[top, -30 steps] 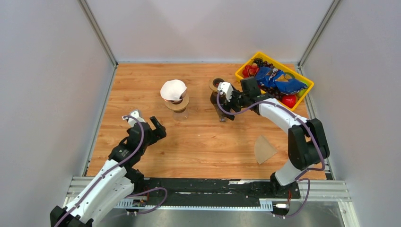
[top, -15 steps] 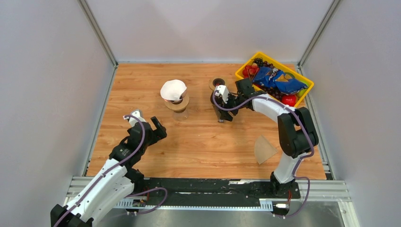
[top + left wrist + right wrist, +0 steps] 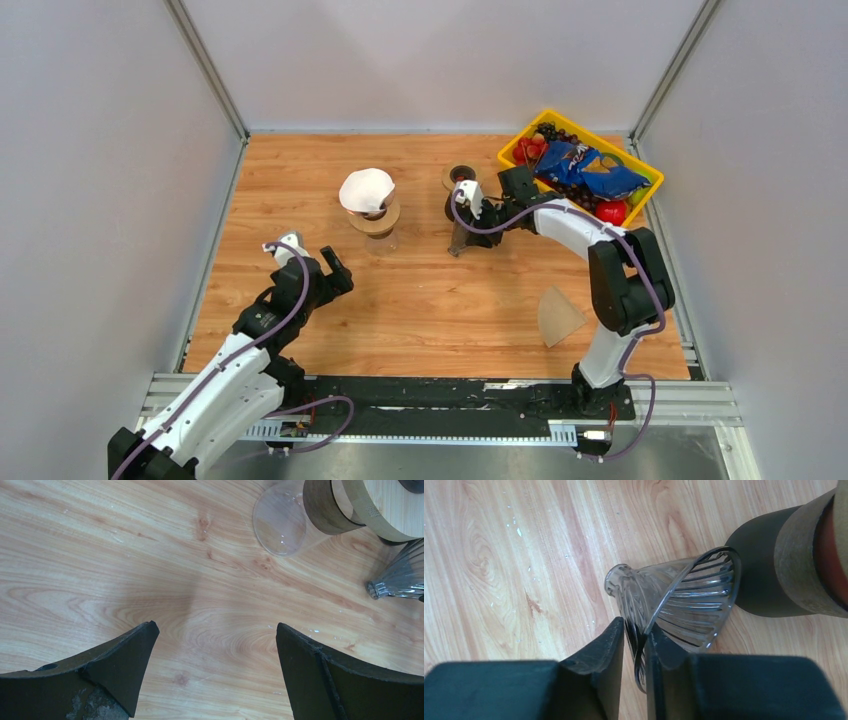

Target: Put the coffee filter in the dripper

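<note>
A clear ribbed glass dripper (image 3: 684, 600) lies tilted on its side on the wooden table, beside a dark cylinder with a brown band (image 3: 774, 575). My right gripper (image 3: 634, 635) is shut on the dripper's rim, one finger inside the cone and one outside. From above, the right gripper (image 3: 462, 232) and the dripper (image 3: 457, 245) sit mid-table. A tan paper coffee filter (image 3: 558, 315) lies flat near the right arm's base. My left gripper (image 3: 312, 258) stands open over bare wood at the left, and its own view shows the left gripper (image 3: 215, 640) holding nothing.
A glass carafe with a wooden collar (image 3: 375, 220) holds a white paper filter (image 3: 366, 189) at centre left. A yellow bin (image 3: 640, 160) of fruit and a blue packet stands back right. Grey walls close the sides and back.
My right gripper has closed from wide open onto the dripper's rim after shifting slightly down. The dripper now leans over. The left arm has not moved.
</note>
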